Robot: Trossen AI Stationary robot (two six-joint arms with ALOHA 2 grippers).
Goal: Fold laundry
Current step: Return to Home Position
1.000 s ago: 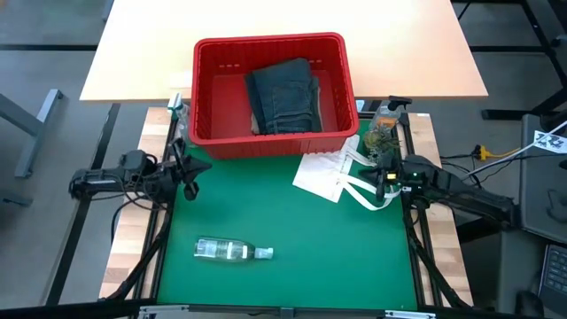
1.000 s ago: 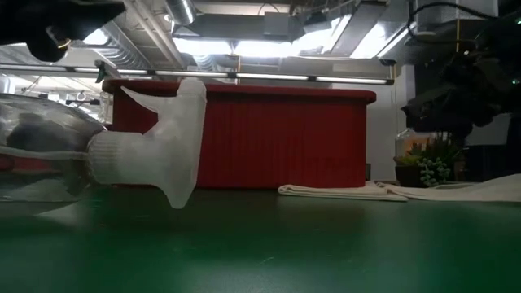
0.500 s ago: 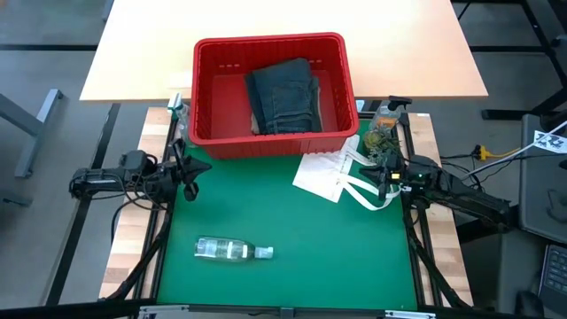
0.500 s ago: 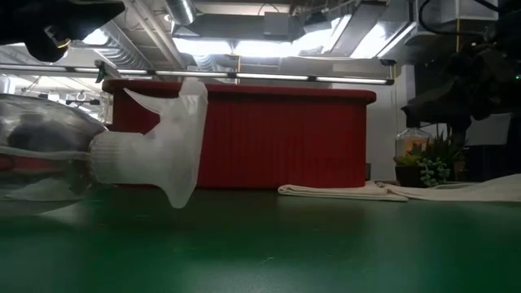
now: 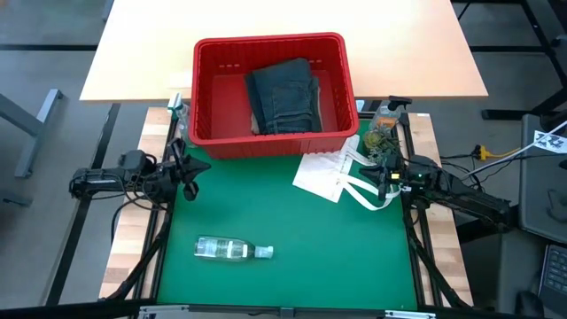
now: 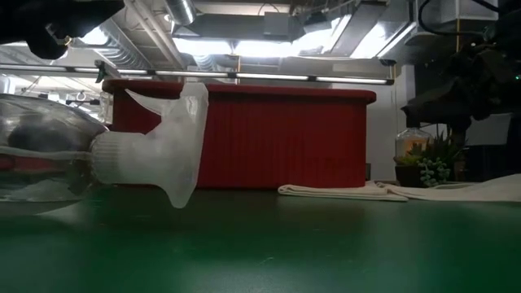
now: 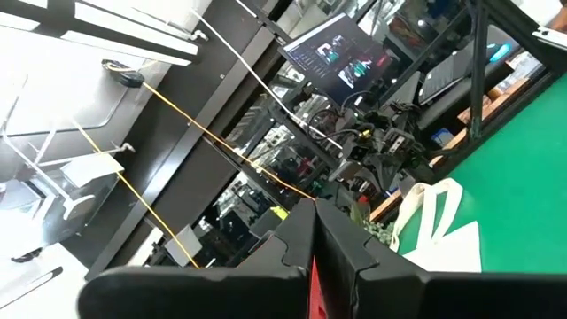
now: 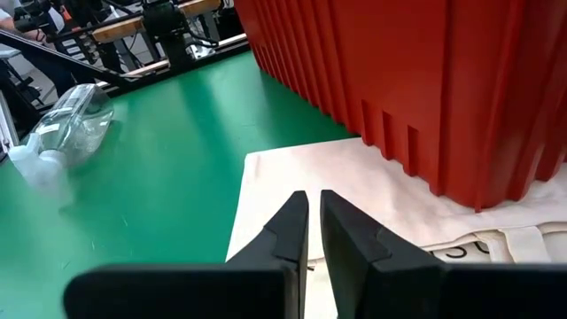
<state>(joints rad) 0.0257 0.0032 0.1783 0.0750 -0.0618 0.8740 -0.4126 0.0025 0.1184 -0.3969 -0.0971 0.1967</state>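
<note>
Surface (image 5: 292,266) of green carries one red slatted basket (image 5: 266,143) at its far edge. Inside it lies one folded pair of dark blue jeans (image 5: 285,96), well apart from both hands. One cream tote bag (image 5: 332,173) lies flat just in front of the basket, and one clear plastic bottle (image 5: 229,251) rests on its side nearer the front. The left hand (image 5: 200,166) sits at the left edge and the right hand (image 5: 381,180) by the bag's handles, each with fingers nearly together, gripping nothing.
</note>
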